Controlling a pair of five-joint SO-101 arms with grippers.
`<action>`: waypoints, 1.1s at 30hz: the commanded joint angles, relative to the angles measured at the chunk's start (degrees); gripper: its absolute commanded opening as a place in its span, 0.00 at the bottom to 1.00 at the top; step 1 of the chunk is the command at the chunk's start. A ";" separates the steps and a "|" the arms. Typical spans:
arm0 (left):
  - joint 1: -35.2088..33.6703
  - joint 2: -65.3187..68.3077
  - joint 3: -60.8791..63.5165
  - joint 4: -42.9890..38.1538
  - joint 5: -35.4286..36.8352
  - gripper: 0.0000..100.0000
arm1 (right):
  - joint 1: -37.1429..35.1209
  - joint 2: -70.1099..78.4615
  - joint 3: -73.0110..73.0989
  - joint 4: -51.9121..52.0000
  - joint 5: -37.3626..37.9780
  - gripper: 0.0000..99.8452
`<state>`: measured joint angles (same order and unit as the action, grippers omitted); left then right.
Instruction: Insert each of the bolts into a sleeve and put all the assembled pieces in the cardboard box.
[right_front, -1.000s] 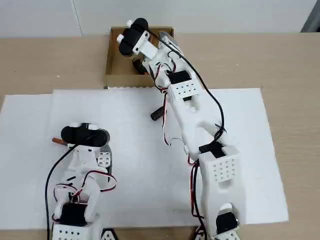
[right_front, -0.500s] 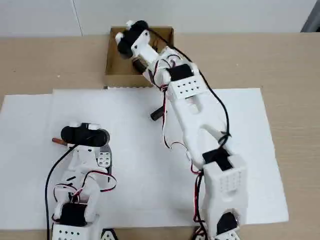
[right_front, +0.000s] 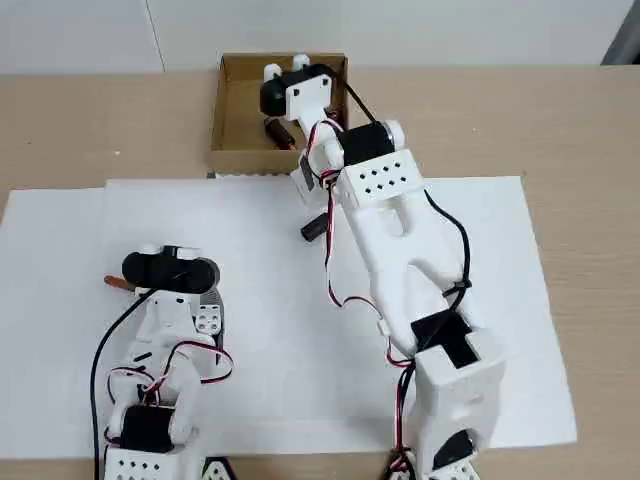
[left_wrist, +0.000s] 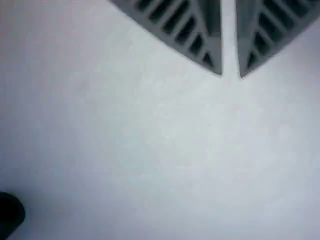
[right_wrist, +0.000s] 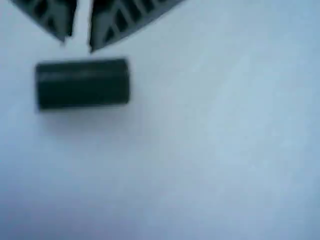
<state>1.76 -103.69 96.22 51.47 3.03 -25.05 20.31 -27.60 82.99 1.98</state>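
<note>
Presumably the next pickup is in hand: the bolt (right_front: 118, 284) is seen on the sheet (right_front: 260, 340) at nine o'clock of the left gripper (left_wrist: 230, 74), whose jaws are nearly closed on nothing, while one assembled piece (right_front: 280, 132) lies in the cardboard box (right_front: 215, 110) at the sheet's twelve o'clock. The sleeve (right_front: 313, 228) is found at six o'clock of the box, just beside the right gripper (right_wrist: 77, 43), its jaws almost shut and empty; they should be opened wider than the sleeve, centred across its round body, and closed only once lowered, lest it be rolled away.
</note>
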 joint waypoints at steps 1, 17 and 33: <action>-0.18 -0.53 -0.22 0.18 -0.26 0.01 | -0.13 -3.82 -2.90 4.00 -8.88 0.02; -0.18 -0.53 -0.22 0.18 -0.26 0.01 | -0.40 4.35 -2.90 3.91 -27.78 0.19; -0.18 -0.53 -0.22 0.18 -0.18 0.01 | -3.82 10.59 -2.90 -6.02 -27.87 0.20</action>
<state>1.76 -103.69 96.22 51.47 2.95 -28.57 31.03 -27.87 78.24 -25.19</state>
